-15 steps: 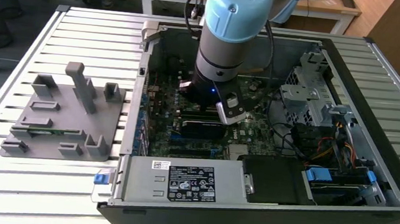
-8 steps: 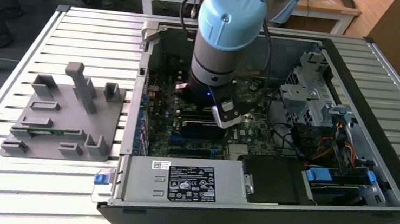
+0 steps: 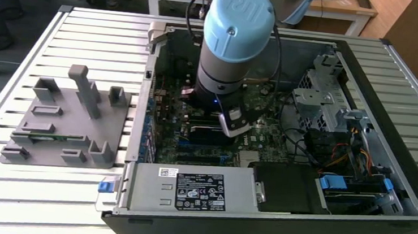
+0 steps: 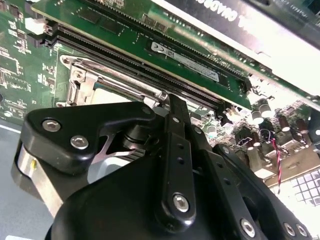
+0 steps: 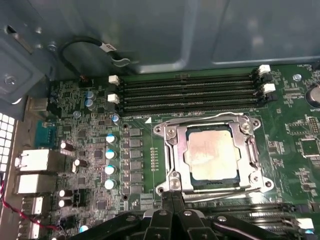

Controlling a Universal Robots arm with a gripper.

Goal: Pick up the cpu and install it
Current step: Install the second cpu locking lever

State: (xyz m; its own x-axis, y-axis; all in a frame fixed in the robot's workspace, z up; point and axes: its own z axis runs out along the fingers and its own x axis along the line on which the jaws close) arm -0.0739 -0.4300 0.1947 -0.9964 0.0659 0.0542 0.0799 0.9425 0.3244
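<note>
The cpu (image 5: 212, 153), a flat square chip with a pale silver top, lies in the motherboard socket inside a metal retaining frame (image 5: 170, 160). My gripper (image 5: 172, 196) hovers just beside the socket's edge, its two black fingers pressed together with nothing between them. In the second wrist view the gripper (image 4: 172, 107) and its black linkages cover most of the socket, and a pale corner of the cpu (image 4: 106, 97) peeks out behind them. In the exterior view the arm (image 3: 234, 45) reaches straight down into the open computer case (image 3: 355, 181) over the motherboard.
Memory slots (image 5: 190, 92) run along one side of the socket, with a row of capacitors (image 5: 110, 160) on another. A grey plastic fixture (image 3: 72, 122) with upright posts stands on the slatted table at the exterior view's left. The power supply (image 3: 187, 191) and cables (image 3: 342, 157) fill the case's near side.
</note>
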